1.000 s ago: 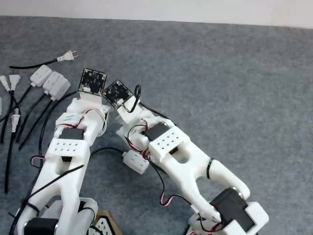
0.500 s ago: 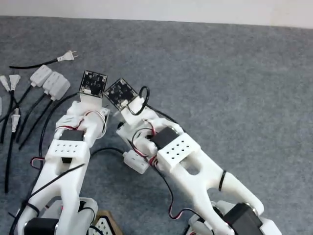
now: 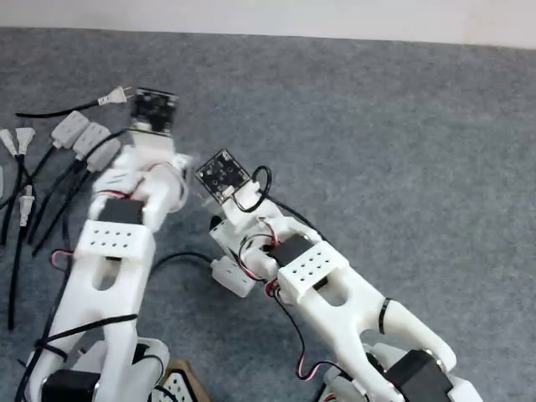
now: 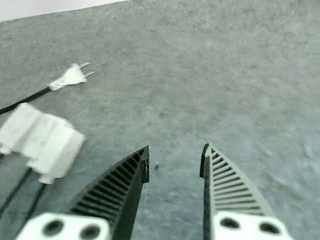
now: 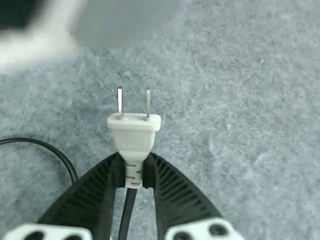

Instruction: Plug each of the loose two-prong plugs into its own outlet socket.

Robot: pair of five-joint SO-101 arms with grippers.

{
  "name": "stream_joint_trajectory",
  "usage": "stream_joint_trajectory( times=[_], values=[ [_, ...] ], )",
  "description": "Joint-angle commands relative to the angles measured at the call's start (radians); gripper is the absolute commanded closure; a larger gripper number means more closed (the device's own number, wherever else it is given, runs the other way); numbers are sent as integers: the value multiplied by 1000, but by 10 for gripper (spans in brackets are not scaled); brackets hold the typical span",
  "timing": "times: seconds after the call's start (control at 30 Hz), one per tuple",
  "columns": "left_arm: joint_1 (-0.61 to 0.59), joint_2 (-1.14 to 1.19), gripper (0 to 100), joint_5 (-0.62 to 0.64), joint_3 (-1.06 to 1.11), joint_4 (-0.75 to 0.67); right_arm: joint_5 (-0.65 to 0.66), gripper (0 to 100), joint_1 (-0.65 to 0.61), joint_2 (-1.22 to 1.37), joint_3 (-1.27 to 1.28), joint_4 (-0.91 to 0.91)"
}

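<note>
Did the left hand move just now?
Yes. The left hand went forward, closer to the loose plug beside the white outlets.

The moulded plastic two-prong plug is white — silver prongs, black cord. The left gripper and right gripper are black, ribbed inside. The felt-like tabletop is mottled grey; the boxy outlet sockets are white.

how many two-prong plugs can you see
5: one plug in the right gripper, one ahead of the left gripper, three at the table's left edge; more may be hidden.

Robot lab: grey felt tabletop
</note>
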Motion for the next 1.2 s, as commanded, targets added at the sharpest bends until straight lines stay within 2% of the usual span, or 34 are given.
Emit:
stream_joint_trajectory(
  times=[0.0, 0.23, 0.43, 1.17],
  values=[
    [64, -10, 803, 12, -25, 11, -9, 991, 15, -65, -8, -18],
    [71, 48, 803, 29, 1, 11, -12, 991, 22, -208, -8, 44],
    [67, 151, 803, 26, -1, 9, -11, 991, 87, -257, -13, 88],
    [47, 153, 803, 31, -8, 8, -6, 991, 88, -308, -147, 285]
  ],
)
